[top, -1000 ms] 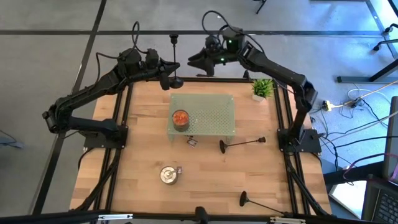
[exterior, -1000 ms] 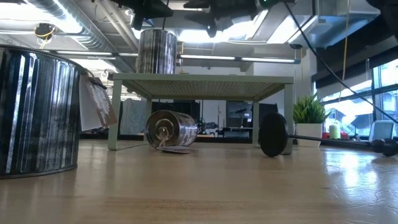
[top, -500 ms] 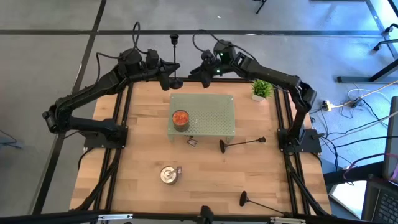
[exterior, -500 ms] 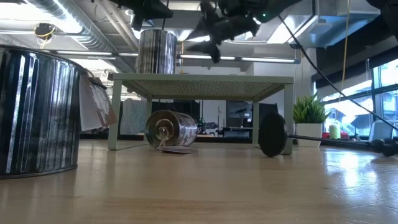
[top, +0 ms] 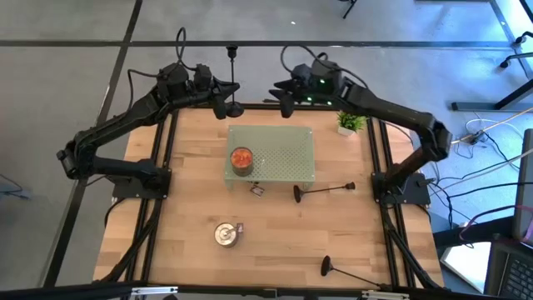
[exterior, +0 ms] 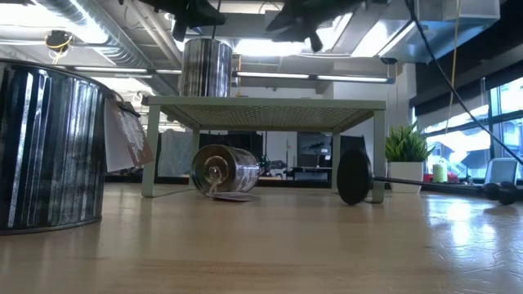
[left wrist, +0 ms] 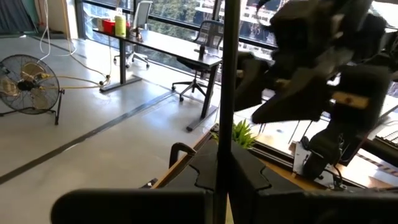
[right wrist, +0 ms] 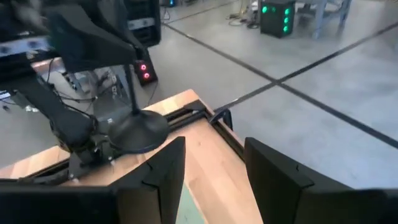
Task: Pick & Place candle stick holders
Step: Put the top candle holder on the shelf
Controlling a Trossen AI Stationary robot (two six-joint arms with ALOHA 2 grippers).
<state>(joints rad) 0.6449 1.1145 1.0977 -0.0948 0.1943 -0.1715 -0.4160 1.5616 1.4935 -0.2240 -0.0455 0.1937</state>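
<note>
My left gripper [top: 225,100] hangs over the table's far edge, shut on a black candle stick holder [top: 233,79] that stands upright. My right gripper [top: 281,100] [right wrist: 208,168] hovers open just to the right of it with nothing between its fingers, and looks at the holder's round base [right wrist: 138,132]. Two more holders lie on their sides on the table: one [top: 321,191] in front of the green shelf [top: 283,162], one [top: 333,269] near the front edge. My left gripper pinches the holder's thin stem [left wrist: 221,158] between its two fingers, low on the stem, a little above the base. The fingers reach in about level and lie across the stem. The holder stands upright in the hold, its base clear of the table.
An orange-topped can [top: 241,158] stands on the shelf's left part. A silver can [top: 225,234] stands on the table in front, and a small can [exterior: 225,170] lies under the shelf. A potted plant [top: 351,119] is at the far right corner.
My right gripper has swung toward the table's right, over the far edge, and turned about while staying open. My left gripper and the held holder have kept still.
</note>
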